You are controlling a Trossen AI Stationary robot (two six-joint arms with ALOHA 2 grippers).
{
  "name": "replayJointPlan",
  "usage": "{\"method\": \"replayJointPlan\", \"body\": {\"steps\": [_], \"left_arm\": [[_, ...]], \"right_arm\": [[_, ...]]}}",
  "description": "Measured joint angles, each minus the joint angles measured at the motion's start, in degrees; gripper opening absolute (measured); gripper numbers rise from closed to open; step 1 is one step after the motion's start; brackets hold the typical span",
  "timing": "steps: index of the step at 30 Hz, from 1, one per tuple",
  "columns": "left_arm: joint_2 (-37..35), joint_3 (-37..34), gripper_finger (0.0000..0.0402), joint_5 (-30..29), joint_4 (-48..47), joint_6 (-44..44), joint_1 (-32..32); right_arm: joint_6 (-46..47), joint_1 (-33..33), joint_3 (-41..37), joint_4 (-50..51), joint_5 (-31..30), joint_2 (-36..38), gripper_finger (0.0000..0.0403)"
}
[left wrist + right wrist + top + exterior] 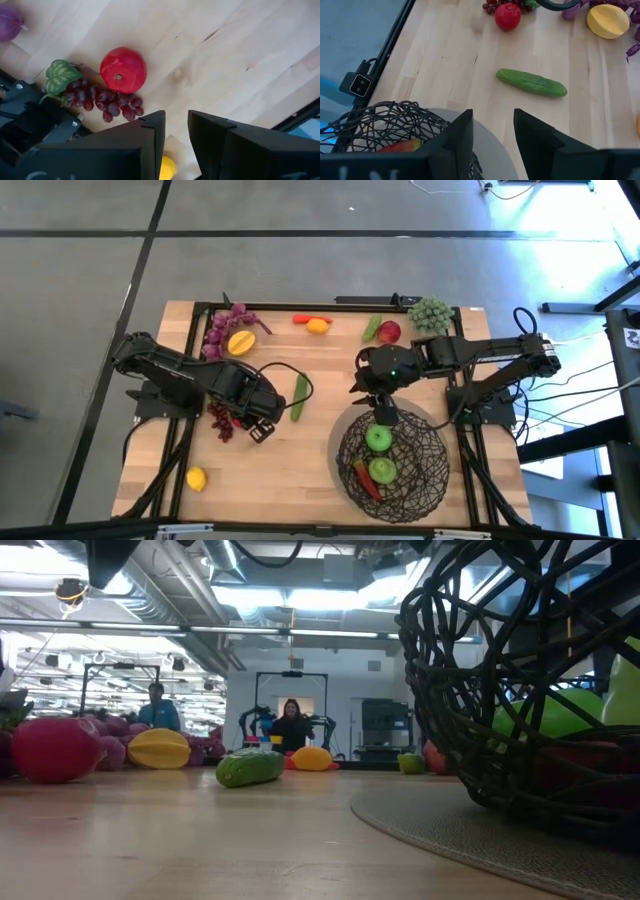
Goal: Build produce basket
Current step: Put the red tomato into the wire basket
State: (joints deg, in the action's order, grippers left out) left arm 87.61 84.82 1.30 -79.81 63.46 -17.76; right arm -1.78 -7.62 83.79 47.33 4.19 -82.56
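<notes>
The dark woven basket (392, 465) stands at the table's near right, with two green apples (378, 438) and a red chili (365, 481) inside. My right gripper (384, 417) hovers open over the basket's far rim, with nothing between its fingers (493, 132). My left gripper (262, 428) points down at the table's left middle, slightly open and empty (176, 132). It stands beside a red apple (123, 70) and red grapes (102, 98) lying on the wood. A green cucumber (531, 82) lies between the two arms.
Purple grapes (226, 330), a yellow fruit (241, 342), an orange piece (314, 323), a red and green piece (382, 331) and green grapes (431, 313) lie along the far edge. A lemon (197, 478) sits near the front left. People stand in the room behind.
</notes>
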Motion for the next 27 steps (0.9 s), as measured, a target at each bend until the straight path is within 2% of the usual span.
{"method": "replayJointPlan", "body": {"steps": [7, 15, 21, 27], "left_arm": [[0.0, 0.0, 0.0073, 0.42, -0.29, 2.69, -0.33], [0.0, 0.0, 0.0086, 0.02, -1.23, 0.78, -0.19], [0.0, 0.0, 0.0143, -0.64, -2.05, 2.11, -0.19], [0.0, 0.0, 0.0225, -4.17, -1.93, 1.94, -0.15]], "right_arm": [[0.01, 0.0, 0.0, 0.02, -0.02, 0.0, 0.0136], [-0.02, 0.0, 0.0, 0.04, -0.02, 0.02, 0.0136], [-0.01, 0.0, 0.0, 0.04, -0.02, 0.02, 0.0136], [0.04, 0.0, 0.0, 0.04, -0.04, 0.02, 0.0136]]}}
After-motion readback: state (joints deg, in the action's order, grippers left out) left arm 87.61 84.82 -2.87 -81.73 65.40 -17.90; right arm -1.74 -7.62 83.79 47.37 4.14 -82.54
